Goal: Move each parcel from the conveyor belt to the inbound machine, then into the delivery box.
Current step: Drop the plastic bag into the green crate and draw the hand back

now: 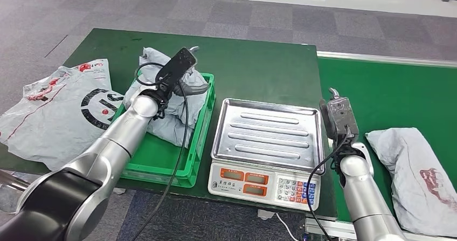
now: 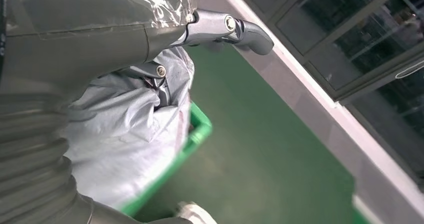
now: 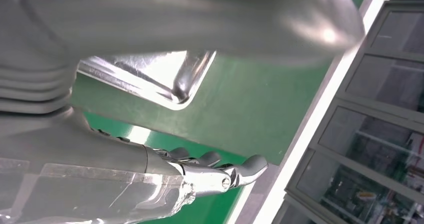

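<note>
Parcel in crumpled grey plastic (image 1: 161,103) lies in the green plastic crate (image 1: 202,138) on the dark green worktop (image 1: 258,71), under the left hand (image 1: 180,71); that hand's fingers seem to rest on the wrapping with the thumb sticking out, though whether they grip it is hard to tell. The right hand (image 1: 338,114) hangs with fingers apart, holding nothing, between the steel-trayed weighing scale (image 1: 267,130) and a second grey bagged parcel (image 1: 423,171) lying on the green conveyor belt (image 1: 388,90). A white printed mailer (image 1: 59,103) lies left of the crate.
</note>
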Controlling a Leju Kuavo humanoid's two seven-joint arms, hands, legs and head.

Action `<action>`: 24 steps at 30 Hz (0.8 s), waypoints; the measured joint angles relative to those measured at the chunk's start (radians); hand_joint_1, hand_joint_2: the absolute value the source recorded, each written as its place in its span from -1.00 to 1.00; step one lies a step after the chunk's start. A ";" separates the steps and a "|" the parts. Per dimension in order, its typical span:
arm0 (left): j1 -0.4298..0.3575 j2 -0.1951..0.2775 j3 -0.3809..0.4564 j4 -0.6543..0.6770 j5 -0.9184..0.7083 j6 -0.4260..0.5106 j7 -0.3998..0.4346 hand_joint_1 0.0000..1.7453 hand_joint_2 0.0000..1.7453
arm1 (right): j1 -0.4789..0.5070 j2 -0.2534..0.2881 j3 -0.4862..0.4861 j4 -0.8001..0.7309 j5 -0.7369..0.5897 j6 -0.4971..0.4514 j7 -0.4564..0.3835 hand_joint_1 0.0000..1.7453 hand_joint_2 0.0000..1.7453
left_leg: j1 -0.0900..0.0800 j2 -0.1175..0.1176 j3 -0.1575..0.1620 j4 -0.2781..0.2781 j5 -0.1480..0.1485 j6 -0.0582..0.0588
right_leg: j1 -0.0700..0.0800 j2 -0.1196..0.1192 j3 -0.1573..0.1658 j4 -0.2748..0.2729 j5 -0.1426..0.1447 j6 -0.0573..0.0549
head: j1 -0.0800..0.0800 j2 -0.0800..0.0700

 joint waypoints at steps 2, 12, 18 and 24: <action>-0.006 -0.035 0.006 0.028 0.034 0.070 0.003 -1.00 1.00 | -0.001 0.008 0.000 0.000 0.010 0.001 -0.006 -1.00 0.50 | 0.000 0.000 0.000 0.000 0.000 0.000 | 0.000 0.000 0.000 0.000 0.000 0.000 | 0.000 0.000; -0.038 -0.154 0.014 0.099 -0.056 0.363 -0.072 -1.00 1.00 | -0.008 0.039 0.000 0.000 0.025 -0.061 -0.043 -1.00 1.00 | 0.000 0.002 0.000 0.000 0.000 0.000 | 0.000 0.001 -0.001 0.000 0.000 0.000 | 0.000 0.000; -0.049 -0.178 -0.001 0.116 -0.142 0.513 -0.095 -1.00 1.00 | -0.010 0.047 0.000 0.000 0.003 -0.050 -0.054 -1.00 1.00 | 0.000 0.002 0.000 0.000 0.000 0.000 | 0.000 0.001 -0.001 0.000 0.000 0.000 | 0.000 0.000; -0.073 -0.215 -0.009 0.137 -0.156 0.579 -0.088 -1.00 1.00 | -0.040 0.085 0.015 0.010 -0.004 -0.053 -0.069 -1.00 1.00 | 0.000 0.002 0.000 0.000 0.000 0.000 | 0.000 0.002 -0.001 0.000 0.000 0.000 | 0.000 0.000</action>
